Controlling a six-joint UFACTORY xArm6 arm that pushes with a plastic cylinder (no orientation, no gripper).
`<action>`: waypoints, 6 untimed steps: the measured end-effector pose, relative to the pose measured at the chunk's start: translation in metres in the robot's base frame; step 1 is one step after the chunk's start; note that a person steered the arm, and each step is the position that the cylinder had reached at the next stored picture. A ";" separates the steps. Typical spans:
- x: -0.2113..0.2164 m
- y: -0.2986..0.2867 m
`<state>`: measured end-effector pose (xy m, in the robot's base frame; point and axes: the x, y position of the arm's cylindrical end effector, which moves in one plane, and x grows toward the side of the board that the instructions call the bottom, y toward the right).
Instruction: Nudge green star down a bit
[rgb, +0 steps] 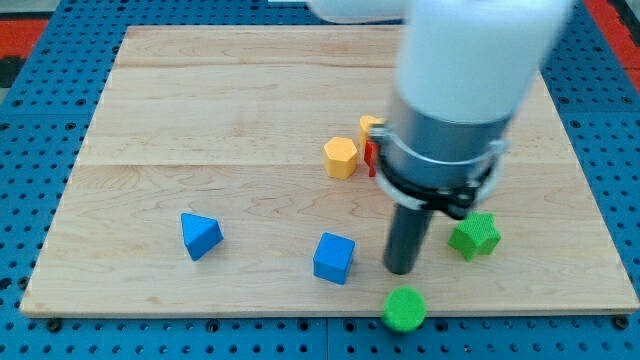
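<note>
The bench (200, 120) is showing pale wood planks with fine grain running across, smooth and faintly sheened. Around it the blue base (30, 200) is looking like matt perforated board, dotted with holes. The blocks are appearing painted, smooth and matt: the green star (474, 236), green cylinder (405, 309), blue cube (333, 257), blue triangular block (199, 235) and yellow hexagonal block (340, 157). The rod ending in my tip (400, 270) is looking dark and dull, under a grey collar and glossy white casing (480, 50).
</note>
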<state>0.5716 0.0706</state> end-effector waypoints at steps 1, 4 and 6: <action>0.001 0.092; -0.057 0.103; -0.041 0.152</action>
